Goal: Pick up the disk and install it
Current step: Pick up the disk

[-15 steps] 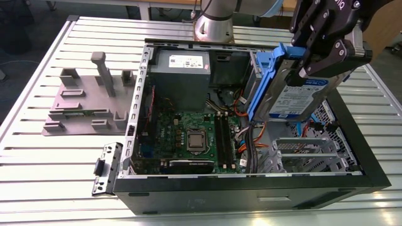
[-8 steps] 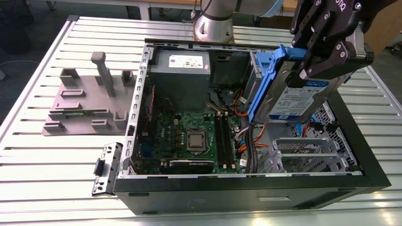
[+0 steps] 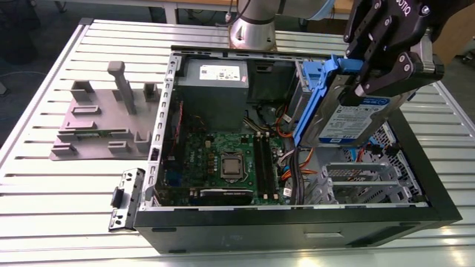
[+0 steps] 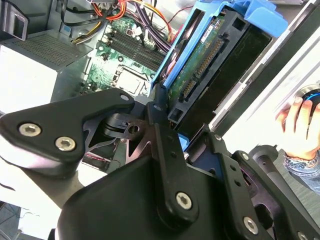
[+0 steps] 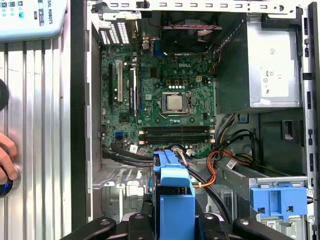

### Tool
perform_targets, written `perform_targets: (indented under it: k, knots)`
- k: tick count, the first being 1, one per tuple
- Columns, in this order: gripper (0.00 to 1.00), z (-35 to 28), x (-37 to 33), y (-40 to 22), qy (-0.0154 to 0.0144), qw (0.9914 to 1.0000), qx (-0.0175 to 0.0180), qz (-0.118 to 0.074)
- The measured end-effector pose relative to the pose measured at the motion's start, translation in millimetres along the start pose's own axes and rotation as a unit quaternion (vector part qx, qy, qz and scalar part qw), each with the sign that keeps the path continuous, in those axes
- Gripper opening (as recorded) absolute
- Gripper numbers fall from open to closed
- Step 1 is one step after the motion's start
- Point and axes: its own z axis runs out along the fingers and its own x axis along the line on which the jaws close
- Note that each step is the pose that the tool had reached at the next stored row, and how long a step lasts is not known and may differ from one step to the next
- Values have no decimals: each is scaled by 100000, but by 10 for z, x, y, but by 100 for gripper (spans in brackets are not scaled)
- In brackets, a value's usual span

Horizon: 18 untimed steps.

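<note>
Scene: an open computer case [image 3: 438, 206] lies on its side on a slatted metal table [image 3: 59, 183], its inside facing up.
Gripper: the black gripper [image 3: 375, 69] hangs above the case at the exterior view's right, its fingers closed on the disk.
Disk: the disk [image 3: 355, 119] is held on edge in the air over the case's drive end, clear of the floor of the case. Its white-and-blue label faces the exterior camera, and its blue bracket [image 3: 312, 103] runs along the side toward the exterior view's left.
Disk, second wrist view: the disk's green circuit board and connector edge [image 4: 200, 75] show, with blue bracket wrapped round the end.
Disk, first wrist view: the bracket's blue edge [image 5: 172, 200] sits between the black fingers, above the motherboard.
Case interior: a green motherboard [image 3: 222, 161], a grey power supply [image 3: 215, 83] with a white sticker, bundled cables [image 3: 297, 161] and a metal drive cage [image 3: 360, 183].
Beside the case: a grey stand [image 3: 104, 122] with upright posts rests on the table at the exterior view's left, apart from the case.
Person: a hand [image 4: 300, 125] rests at the table's edge in the second wrist view.
</note>
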Motion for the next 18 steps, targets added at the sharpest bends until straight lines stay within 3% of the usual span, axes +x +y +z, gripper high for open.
perform_targets:
  k: [18]
  knots:
    - [36, 1, 63, -3, -4, 100000, 2, -1]
